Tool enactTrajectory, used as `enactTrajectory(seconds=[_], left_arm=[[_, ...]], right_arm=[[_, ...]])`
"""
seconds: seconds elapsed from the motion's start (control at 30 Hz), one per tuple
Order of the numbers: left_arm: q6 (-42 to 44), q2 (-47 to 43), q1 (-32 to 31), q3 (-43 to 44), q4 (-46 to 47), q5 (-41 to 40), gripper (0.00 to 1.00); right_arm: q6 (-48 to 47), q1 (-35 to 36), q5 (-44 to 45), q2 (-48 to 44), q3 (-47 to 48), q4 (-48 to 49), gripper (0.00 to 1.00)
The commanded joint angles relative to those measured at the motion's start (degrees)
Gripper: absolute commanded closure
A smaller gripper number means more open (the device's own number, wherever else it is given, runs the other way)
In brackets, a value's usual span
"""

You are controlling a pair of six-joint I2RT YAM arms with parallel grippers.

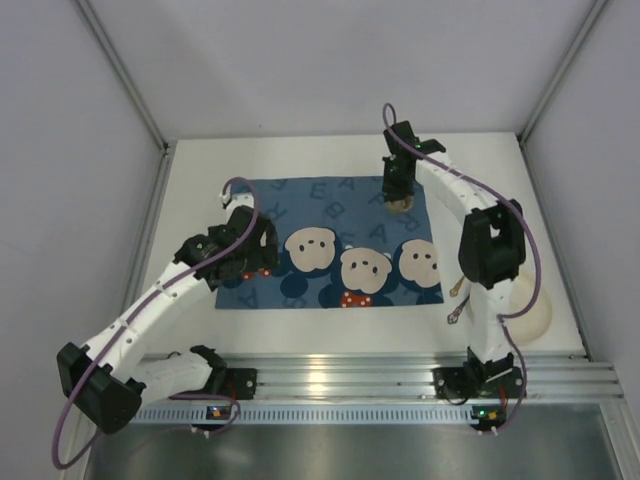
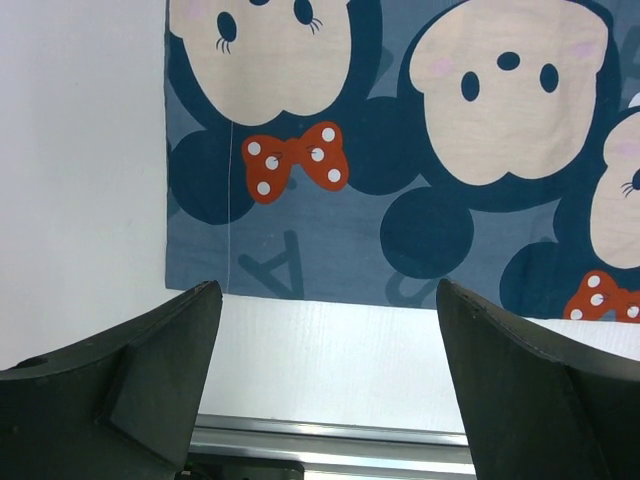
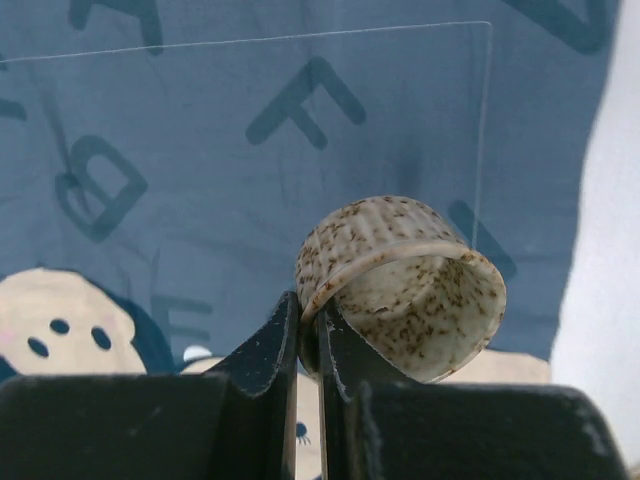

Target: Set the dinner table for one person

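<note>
At the far right corner of the placemat (image 1: 300, 205), right gripper (image 1: 400, 197) is clamped on a speckled cup (image 1: 402, 207). In the wrist view the fingers (image 3: 262, 365) pinch the cup (image 3: 400, 285) wall at its rim, with no gap between them. The cup is tipped, mouth facing the camera. Can't tell if it touches the placemat (image 3: 200, 150) or hangs just above it.

Left gripper (image 1: 250, 262) sits over the left edge of the placemat, near its near left corner. Its jaws are spread wide, nothing between the fingers (image 2: 150, 380). Under it in the wrist view: the placemat (image 2: 330, 250) corner with cartoon mouse faces and a red dotted bow, plus a bare white strip.

The dinner table (image 1: 300, 155) is the white rectangular top under everything. The placemat lies flat in the middle of it, with white margin on all four sides.

Near the near right corner of the dinner table there's a white plate (image 1: 532, 312), partly behind the right arm. Two pieces of cutlery (image 1: 457, 300) lie on the white top just beside the placemat's near right corner, too small to tell what kind.
</note>
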Motion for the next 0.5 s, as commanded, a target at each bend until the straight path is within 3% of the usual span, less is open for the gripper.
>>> enactTrajectory(seconds=[0.0, 0.2, 0.37, 0.4, 0.43, 0.47], left_arm=[[-1.30, -2.77, 0.16, 0.90, -0.35, -1.50, 0.07], [-2.97, -5.06, 0.33, -0.42, -1.93, -2.20, 0.06], [-2.10, -4.18, 0.33, -0.42, -2.11, -2.29, 0.06], [-1.84, -3.75, 0.42, -0.07, -2.02, -2.20, 0.06], [-1.22, -3.31, 0.42, 0.11, -1.76, -1.94, 0.06], [-0.87, -1.91, 0.34, 0.46, -1.67, -1.85, 0.06]], right_arm=[[-1.00, 0.56, -1.22, 7.75, 10.10, -2.12, 1.00], [-1.35, 0.48, 1.68, 18.65, 23.12, -5.12, 1.00], [-1.17, 0.39, 1.68, 22.27, 27.62, -4.60, 0.98], [-1.09, 0.48, 1.33, 22.53, 27.72, -4.51, 0.90], [-1.00, 0.39, 0.98, 22.79, 27.72, -4.59, 0.65], [-1.08, 0.39, 0.54, 22.62, 27.37, -4.59, 0.55]])
